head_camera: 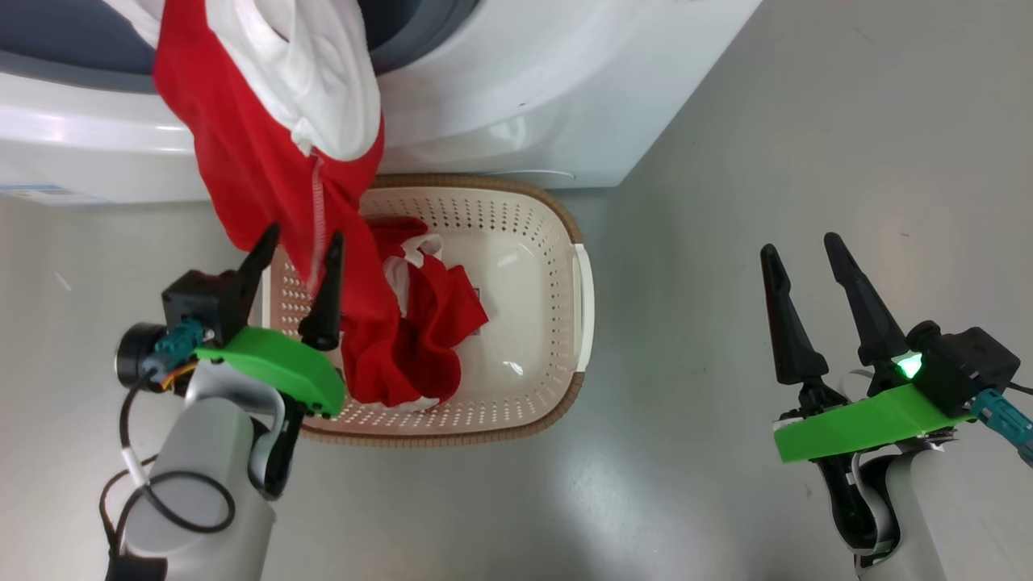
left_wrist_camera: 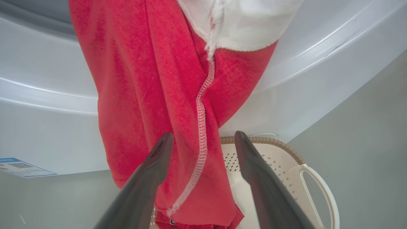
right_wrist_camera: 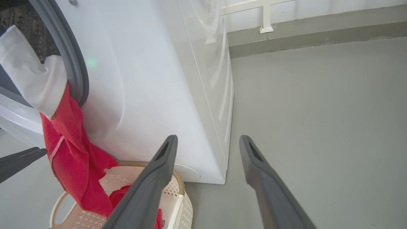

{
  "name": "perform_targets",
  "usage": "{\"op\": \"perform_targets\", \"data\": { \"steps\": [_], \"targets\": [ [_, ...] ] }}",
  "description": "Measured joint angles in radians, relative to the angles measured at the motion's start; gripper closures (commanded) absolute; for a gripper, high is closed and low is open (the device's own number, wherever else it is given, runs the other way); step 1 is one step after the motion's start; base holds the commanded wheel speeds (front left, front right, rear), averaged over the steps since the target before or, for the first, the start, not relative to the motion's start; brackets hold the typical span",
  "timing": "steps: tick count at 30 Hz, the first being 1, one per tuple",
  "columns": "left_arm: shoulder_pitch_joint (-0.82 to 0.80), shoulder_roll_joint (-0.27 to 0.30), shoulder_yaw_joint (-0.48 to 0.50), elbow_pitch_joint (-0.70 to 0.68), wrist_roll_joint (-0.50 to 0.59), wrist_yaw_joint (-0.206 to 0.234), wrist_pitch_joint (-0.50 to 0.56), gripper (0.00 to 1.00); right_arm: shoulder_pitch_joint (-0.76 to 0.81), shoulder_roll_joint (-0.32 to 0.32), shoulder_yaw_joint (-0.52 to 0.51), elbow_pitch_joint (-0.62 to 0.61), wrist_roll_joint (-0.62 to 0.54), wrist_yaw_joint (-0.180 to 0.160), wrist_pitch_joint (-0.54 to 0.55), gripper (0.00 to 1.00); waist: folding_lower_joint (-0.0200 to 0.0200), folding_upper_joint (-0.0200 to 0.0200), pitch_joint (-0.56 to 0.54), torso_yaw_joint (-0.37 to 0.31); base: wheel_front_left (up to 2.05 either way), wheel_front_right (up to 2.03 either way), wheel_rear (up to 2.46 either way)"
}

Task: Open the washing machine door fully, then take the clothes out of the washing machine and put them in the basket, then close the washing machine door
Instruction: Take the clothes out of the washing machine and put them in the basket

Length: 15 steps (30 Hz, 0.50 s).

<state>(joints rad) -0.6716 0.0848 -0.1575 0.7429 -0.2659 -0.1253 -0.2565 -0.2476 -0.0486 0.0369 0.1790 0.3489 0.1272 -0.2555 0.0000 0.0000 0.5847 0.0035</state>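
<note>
A red garment with a white panel, one of the clothes [head_camera: 266,137], hangs out of the washing machine [head_camera: 516,81] mouth, its lower end lying in the basket [head_camera: 557,218] on the floor, where more red fabric is bunched. My left gripper [head_camera: 300,242] is open over the basket's left rim, its fingers either side of the hanging red cloth [left_wrist_camera: 149,95] without pinching it. Off to the right, my right gripper [head_camera: 803,246] stands open above bare floor, holding nothing. The right wrist view shows the grey gasket [right_wrist_camera: 71,60], the hanging garment [right_wrist_camera: 70,152] and the basket [right_wrist_camera: 181,203]. The washing machine door is out of view.
A blue label [head_camera: 36,192] sits low on the machine's front. Grey floor [head_camera: 767,161] stretches to the right of the machine and basket. A wall base with a white bracket [right_wrist_camera: 265,19] runs behind.
</note>
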Motion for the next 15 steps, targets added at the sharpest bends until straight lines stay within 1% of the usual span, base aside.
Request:
{"op": "perform_targets", "data": {
  "steps": [9, 15],
  "targets": [
    [0.087, -0.001, 0.035, -0.152, 0.000, 0.000, 0.000, 0.00, 0.004, -0.001, -0.011, 0.004, -0.007, 0.000, 0.000, 0.00, 0.0000, 0.0000, -0.038, 0.024, 0.00, 0.00, 0.00],
    [0.165, -0.001, 0.084, -0.265, 0.004, 0.000, 0.000, 0.00, 0.025, -0.001, -0.020, 0.006, -0.016, 0.000, 0.000, 0.00, 0.0000, 0.0000, -0.063, 0.039, 0.00, 0.00, 0.00]
  ]
}}
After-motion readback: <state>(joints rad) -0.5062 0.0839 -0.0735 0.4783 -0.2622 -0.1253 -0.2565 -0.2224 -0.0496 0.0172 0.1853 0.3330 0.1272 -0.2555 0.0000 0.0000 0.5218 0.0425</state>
